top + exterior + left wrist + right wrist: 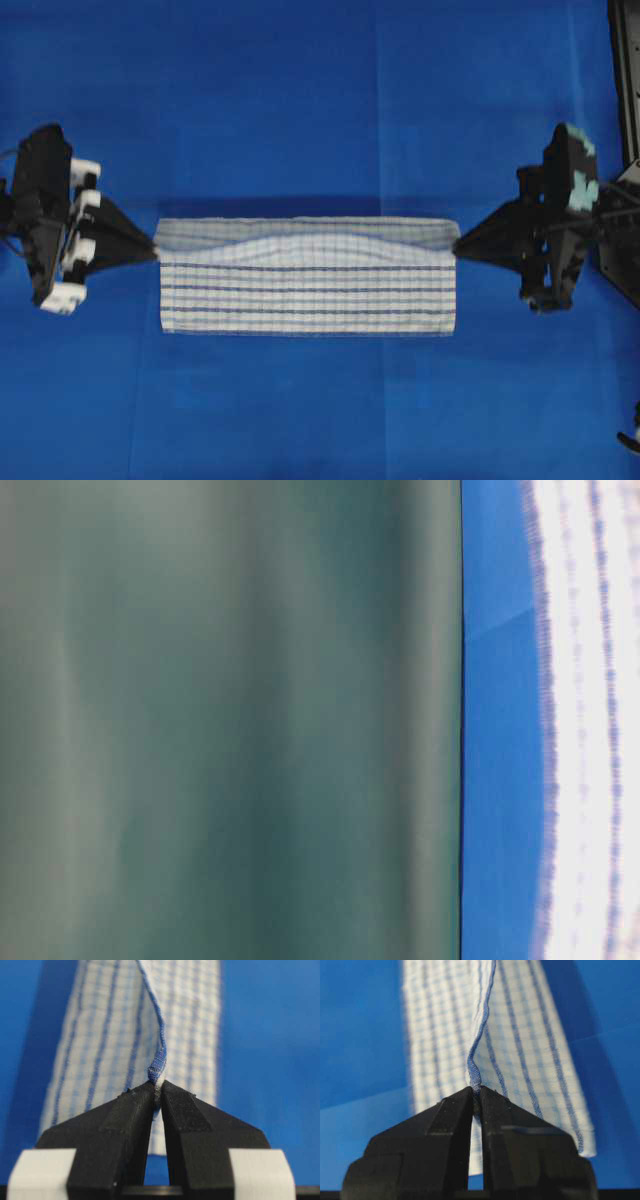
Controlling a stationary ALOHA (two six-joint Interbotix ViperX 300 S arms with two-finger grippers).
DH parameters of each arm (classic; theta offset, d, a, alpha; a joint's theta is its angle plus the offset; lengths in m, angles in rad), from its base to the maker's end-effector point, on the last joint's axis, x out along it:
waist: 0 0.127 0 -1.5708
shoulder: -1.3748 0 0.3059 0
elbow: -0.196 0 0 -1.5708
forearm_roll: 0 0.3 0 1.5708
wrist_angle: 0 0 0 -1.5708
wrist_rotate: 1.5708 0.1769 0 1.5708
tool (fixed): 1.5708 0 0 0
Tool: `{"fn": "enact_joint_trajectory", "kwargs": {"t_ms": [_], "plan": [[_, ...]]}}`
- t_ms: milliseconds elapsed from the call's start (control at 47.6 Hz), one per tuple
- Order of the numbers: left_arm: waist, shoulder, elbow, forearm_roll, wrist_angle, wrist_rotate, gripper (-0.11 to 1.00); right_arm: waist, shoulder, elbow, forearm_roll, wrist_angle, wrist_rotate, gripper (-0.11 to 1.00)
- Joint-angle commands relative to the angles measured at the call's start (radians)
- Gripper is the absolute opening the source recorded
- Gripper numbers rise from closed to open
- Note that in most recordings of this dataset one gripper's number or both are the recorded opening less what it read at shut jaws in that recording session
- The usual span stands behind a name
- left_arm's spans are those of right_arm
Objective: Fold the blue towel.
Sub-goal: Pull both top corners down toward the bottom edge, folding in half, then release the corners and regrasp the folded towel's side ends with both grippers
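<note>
The blue-striped white towel (305,285) is laid mid-table on the blue table covering (300,100), long axis running left to right, already doubled into a long band. Its far edge is lifted off the lower layer and carried between the two arms, with a shallow hump seen along the raised hem in the overhead view. The left gripper (152,251) is clenched on the far-left corner; in the left wrist view the hem (156,1067) is seen pinched right at the tips of the black fingers (125,1110), jaws closed to a thin slit. The right gripper (457,246) is likewise clamped on the far-right corner, the hem (474,1075) being caught between its fingertips (497,1105) in the right wrist view. Both corners are held at about the same height and depth, presumably so that the edge is kept taut and straight and the top layer can be carried over evenly without skewing. The pinch at the very tips is judged thin, so slip is a risk if the cloth is tensioned too hard. The step in hand is judged to be a lengthwise fold, partway done: the raised edge is not yet laid down on the near edge. The table-level view is blurred, mostly a green-grey surface, with only a strip of covering and striped cloth (600,720) at its right.
</note>
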Motion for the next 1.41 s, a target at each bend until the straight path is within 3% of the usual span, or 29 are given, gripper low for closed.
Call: {"fn": "enact_joint_trajectory", "kwargs": {"t_ms": [0,189,336,988,1030,1093,1240,1303,1387], "plan": [[-0.031,0.014,-0.026,-0.002,-0.012,-0.003,0.04,0.049,0.031,-0.008,0.037,-0.043,-0.002,0.28],[-0.08,0.1,-0.051,-0.002,-0.023,-0.005,0.04,0.149,0.14,-0.018,0.104,-0.107,-0.002,0.28],[-0.109,0.161,-0.075,-0.002,-0.051,-0.005,0.04,0.196,0.206,-0.041,0.126,-0.121,-0.002,0.28],[-0.138,0.192,-0.074,-0.002,-0.046,-0.006,0.06,0.245,0.322,-0.072,0.189,-0.092,-0.002,0.29],[-0.14,0.192,-0.074,-0.002,-0.046,-0.006,0.12,0.249,0.322,-0.074,0.189,-0.092,-0.002,0.33],[-0.153,0.189,-0.072,-0.002,-0.041,-0.006,0.26,0.253,0.321,-0.074,0.189,-0.092,-0.002,0.5],[-0.161,0.169,-0.066,-0.002,-0.005,-0.005,0.71,0.264,0.308,-0.081,0.184,-0.092,-0.014,0.91],[-0.16,0.146,-0.064,-0.002,0.034,0.0,0.86,0.264,0.291,-0.08,0.179,-0.092,-0.02,0.95],[-0.14,0.11,-0.064,-0.002,0.08,0.003,0.87,0.258,0.25,-0.067,0.176,-0.097,-0.04,0.91]]}}
